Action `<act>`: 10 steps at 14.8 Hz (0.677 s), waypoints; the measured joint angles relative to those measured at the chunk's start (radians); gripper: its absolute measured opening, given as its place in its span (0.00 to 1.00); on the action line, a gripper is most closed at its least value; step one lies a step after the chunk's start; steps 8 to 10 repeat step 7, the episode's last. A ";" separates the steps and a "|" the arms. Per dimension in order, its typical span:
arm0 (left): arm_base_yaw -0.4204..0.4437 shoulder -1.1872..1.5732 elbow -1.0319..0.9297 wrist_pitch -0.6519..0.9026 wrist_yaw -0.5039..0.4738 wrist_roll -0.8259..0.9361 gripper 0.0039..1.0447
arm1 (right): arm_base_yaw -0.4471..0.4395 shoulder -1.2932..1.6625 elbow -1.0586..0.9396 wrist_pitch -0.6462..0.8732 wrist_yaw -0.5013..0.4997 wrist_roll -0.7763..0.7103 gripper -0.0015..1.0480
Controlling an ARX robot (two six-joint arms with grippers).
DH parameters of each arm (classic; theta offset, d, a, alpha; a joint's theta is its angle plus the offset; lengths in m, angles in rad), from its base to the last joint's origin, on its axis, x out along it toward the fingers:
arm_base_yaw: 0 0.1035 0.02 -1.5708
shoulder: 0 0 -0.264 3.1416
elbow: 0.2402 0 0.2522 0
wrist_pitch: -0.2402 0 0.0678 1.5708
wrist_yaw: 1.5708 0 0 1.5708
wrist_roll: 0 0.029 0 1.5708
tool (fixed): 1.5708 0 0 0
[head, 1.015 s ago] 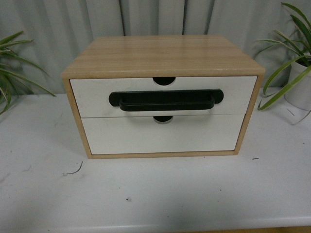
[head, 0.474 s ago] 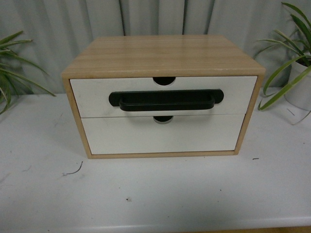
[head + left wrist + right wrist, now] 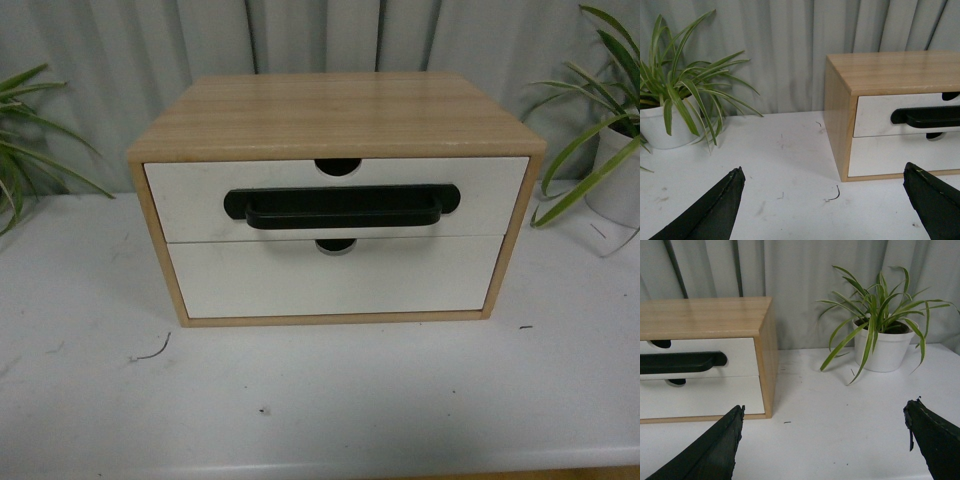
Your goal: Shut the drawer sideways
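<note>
A light wood cabinet [image 3: 330, 115] stands on a white table. Its upper drawer [image 3: 190, 200] has a white front, a long black bar handle [image 3: 342, 206] and a half-round notch in the top edge. Its front sits level with the cabinet frame. The drawer also shows in the left wrist view [image 3: 875, 115] and the right wrist view [image 3: 740, 352]. Neither gripper shows in the front view. My left gripper [image 3: 824, 175] is open, over the table off the cabinet's left front corner. My right gripper [image 3: 824, 415] is open, over the table off the cabinet's right front corner. Both are empty.
Below it is a plain white drawer front [image 3: 335, 280] without a handle. A potted plant [image 3: 670, 112] stands left of the cabinet and another [image 3: 882, 340] right of it. Grey curtains hang behind. The white table [image 3: 320, 400] runs out in front of the cabinet.
</note>
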 joint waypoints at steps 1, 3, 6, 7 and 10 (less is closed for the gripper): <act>0.000 0.000 0.000 0.000 0.000 0.000 0.94 | 0.000 0.000 0.000 0.000 0.000 0.000 0.94; 0.000 0.000 0.000 0.000 0.000 0.000 0.94 | 0.000 0.000 0.000 0.000 0.000 0.000 0.94; 0.000 0.000 0.000 0.000 0.000 0.000 0.94 | 0.000 0.000 0.000 0.000 0.000 0.000 0.94; 0.000 0.000 0.000 0.000 0.000 0.000 0.94 | 0.000 0.000 0.000 0.000 0.000 0.000 0.94; 0.000 0.000 0.000 0.000 0.000 0.000 0.94 | 0.000 0.000 0.000 0.000 0.000 0.000 0.94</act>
